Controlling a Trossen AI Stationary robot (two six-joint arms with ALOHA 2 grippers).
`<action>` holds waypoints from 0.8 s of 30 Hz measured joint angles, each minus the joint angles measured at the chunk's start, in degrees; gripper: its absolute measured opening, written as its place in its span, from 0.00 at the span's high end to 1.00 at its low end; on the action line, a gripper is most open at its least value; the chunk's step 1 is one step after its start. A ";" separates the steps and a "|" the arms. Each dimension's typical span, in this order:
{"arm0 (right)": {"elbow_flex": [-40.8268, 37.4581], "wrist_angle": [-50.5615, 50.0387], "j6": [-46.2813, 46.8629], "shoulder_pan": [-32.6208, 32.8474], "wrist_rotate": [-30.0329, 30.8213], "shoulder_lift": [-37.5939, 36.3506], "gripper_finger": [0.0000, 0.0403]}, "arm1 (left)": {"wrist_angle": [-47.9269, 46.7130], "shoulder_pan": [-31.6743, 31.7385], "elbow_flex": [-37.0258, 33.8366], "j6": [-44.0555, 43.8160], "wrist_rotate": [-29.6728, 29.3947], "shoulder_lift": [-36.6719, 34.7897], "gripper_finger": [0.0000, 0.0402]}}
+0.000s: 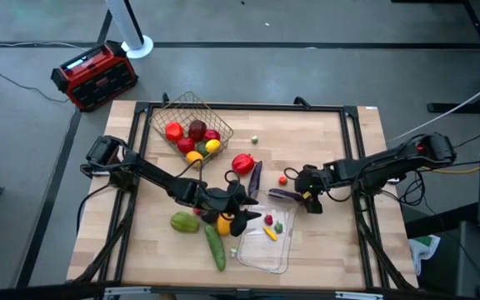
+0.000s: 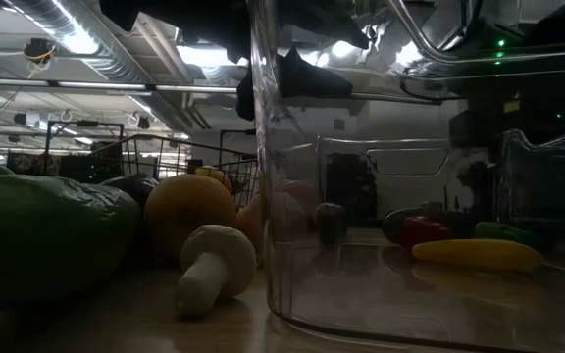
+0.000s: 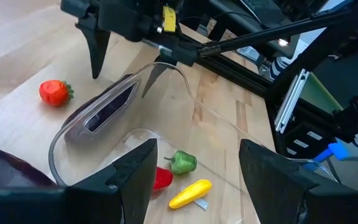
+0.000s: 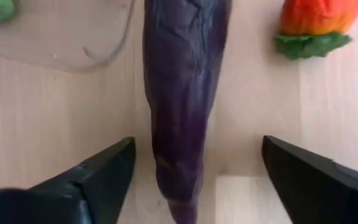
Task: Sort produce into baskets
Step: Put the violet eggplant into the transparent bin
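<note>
A red-and-black box (image 1: 95, 76) sits on the floor beyond the counter's (image 1: 340, 250) far left corner. On the counter, the bronze wire-mesh basket (image 1: 167, 114) stands at the far left and holds red, dark red, orange and yellow round fruits (image 1: 192, 138).

Nearer the front, a green squash (image 1: 184, 222) lies beside a yellow-orange fruit (image 1: 222, 224), with a green cucumber (image 1: 215, 247) just in front of them. A small white mushroom (image 2: 211, 267) lies near the tray wall in the low view.

The left pincer (image 1: 242, 208) is positioned at the left edge of the clear plastic tray (image 1: 281, 257), its jaws apart and nothing between them; the left wrist view shows both fingers (image 3: 135, 174) over the tray.

The tray lies at centre front and contains a small red piece (image 1: 268, 220), a small green piece (image 1: 279, 227) and a yellow piece (image 1: 271, 234).

A red pepper (image 1: 242, 163) rests behind the tray, with a purple eggplant (image 1: 256, 178) just beside it. A second purple eggplant (image 4: 182, 93) lies on the bare counter just beyond the tray's far edge. A small orange-red fruit with green leaves (image 4: 319, 22) lies near it.

The right pincer (image 1: 305, 198) is at this second eggplant, jaws spread to either side of its end; contact cannot be determined.
</note>
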 joint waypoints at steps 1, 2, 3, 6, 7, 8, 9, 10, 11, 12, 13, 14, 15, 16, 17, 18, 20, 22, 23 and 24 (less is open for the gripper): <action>-0.53 1.26 0.16 -0.03 0.00 0.35 0.18 | 0.04 0.00 0.00 0.00 0.00 0.00 0.44; -0.99 2.07 0.27 -0.03 0.05 0.57 0.21 | 0.06 0.00 0.00 -0.02 0.00 0.00 0.44; -1.16 2.59 0.37 -0.09 0.28 0.71 0.24 | 0.06 0.00 0.00 -0.02 0.00 0.00 0.44; -1.23 2.95 0.35 -0.12 0.48 1.08 0.35 | 0.40 0.00 0.00 -0.05 0.00 0.00 0.44; -1.23 2.94 0.32 -0.14 0.55 1.08 0.38 | 0.32 0.00 0.00 -0.12 0.00 0.00 0.44; -1.23 2.90 0.32 -0.14 0.69 1.07 0.42 | 0.30 0.00 0.00 -0.26 0.00 0.00 0.44; -1.23 2.79 0.31 -0.14 0.72 0.93 0.46 | 0.18 0.00 0.00 -0.25 0.00 0.00 0.44; -1.20 2.57 0.31 -0.14 0.65 0.72 0.50 | 0.13 0.00 0.00 -0.16 0.00 0.00 0.44; -0.83 1.71 0.29 -0.14 0.28 0.65 0.54 | 0.15 0.00 0.00 -0.02 0.00 0.00 0.44; -0.20 0.51 0.06 -0.11 -0.13 0.64 0.58 | 0.17 0.01 0.00 0.00 0.00 0.00 0.44; 0.72 -1.07 -0.17 -0.07 -0.17 0.49 0.62 | 0.17 0.07 0.00 0.00 0.00 0.00 0.44; 1.89 -2.76 -0.49 -0.07 -0.17 0.31 0.65 | 0.15 0.13 0.00 0.00 0.00 0.00 0.44; 3.24 -4.66 -1.28 -0.07 -0.17 0.23 0.69 | 0.13 0.26 0.00 0.00 0.00 0.00 0.44; 4.70 -6.94 -1.82 -0.07 -0.16 0.25 0.72 | 0.13 0.37 0.00 0.00 0.00 0.00 0.44; 6.20 -9.63 -2.52 -0.09 -0.08 0.25 0.75 | 0.13 0.53 0.00 0.00 -0.01 0.00 0.44; 7.85 -12.28 -3.18 -0.09 0.14 0.25 0.78 | 0.13 0.72 0.00 0.00 0.00 0.00 0.44; 11.49 -16.46 -4.46 -0.08 0.94 0.25 0.81 | 0.13 1.05 0.00 0.00 0.00 0.00 0.44; 15.17 -21.55 -5.08 -0.09 2.01 0.25 0.83 | 0.12 1.42 0.00 0.06 -0.01 0.00 0.44; 17.18 -24.19 -5.41 -0.07 2.69 0.25 0.83 | 0.13 1.62 0.00 0.34 -0.01 0.01 0.44; 19.22 -26.71 -6.01 -0.07 3.79 0.25 0.82 | 0.13 1.75 0.00 0.87 -0.01 0.00 0.44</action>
